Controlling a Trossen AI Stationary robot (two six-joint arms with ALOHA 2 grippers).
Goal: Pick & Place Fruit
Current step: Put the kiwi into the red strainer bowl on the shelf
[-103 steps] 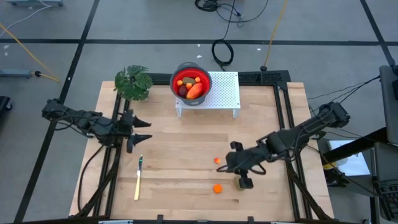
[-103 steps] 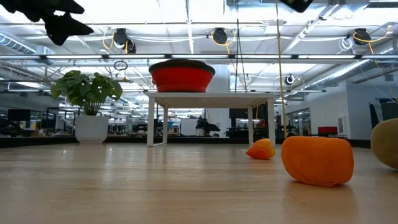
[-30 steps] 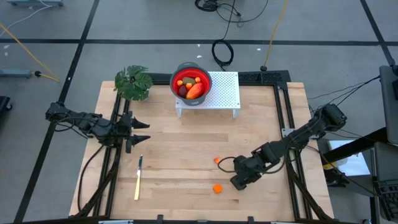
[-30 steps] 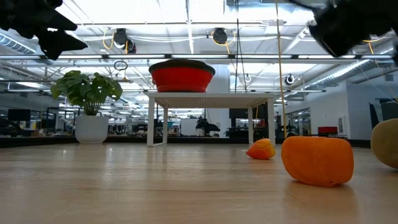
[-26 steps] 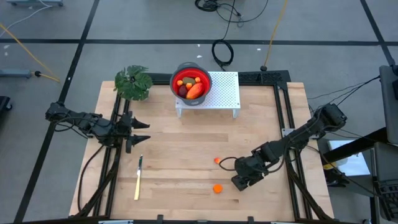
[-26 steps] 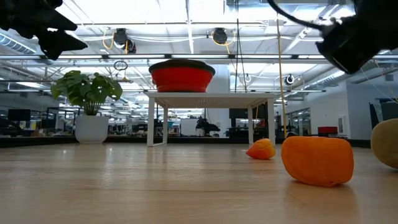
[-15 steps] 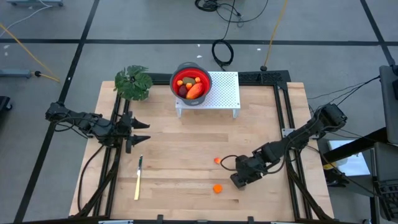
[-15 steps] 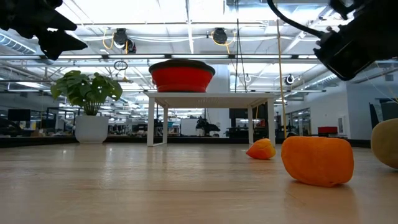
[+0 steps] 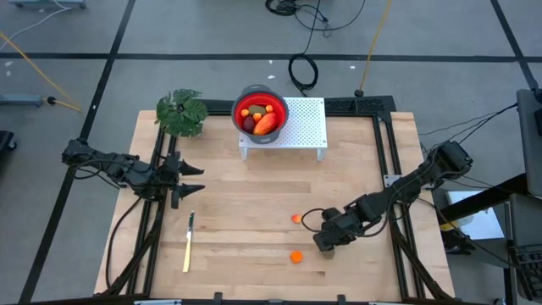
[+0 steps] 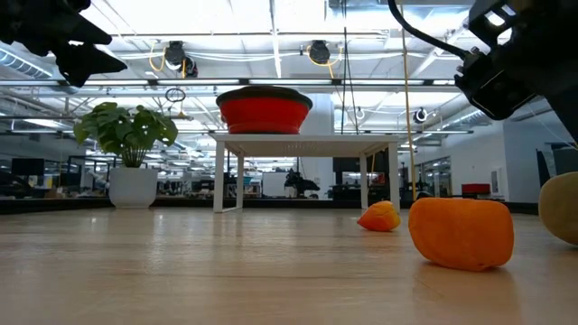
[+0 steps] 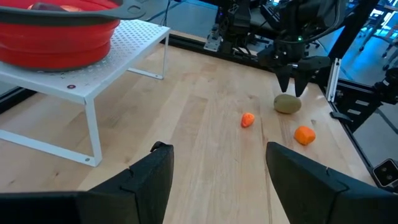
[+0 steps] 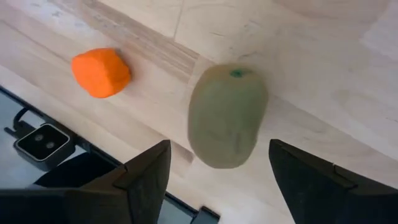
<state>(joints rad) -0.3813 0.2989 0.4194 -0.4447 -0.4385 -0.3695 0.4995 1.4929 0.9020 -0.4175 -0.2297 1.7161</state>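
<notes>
Olive-brown oval fruit [image 12: 227, 116] lies on the wooden table [image 9: 254, 199] directly beneath the right gripper [image 12: 214, 163]; open, empty fingers apparently straddle its width.

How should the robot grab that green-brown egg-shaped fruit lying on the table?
Probably from straight above, around its middle. The olive-brown fruit lies on its side on the wooden table, so its width gives the fingers two rounded sides to pinch. The right gripper hangs over it, open, one finger on each side.
</notes>
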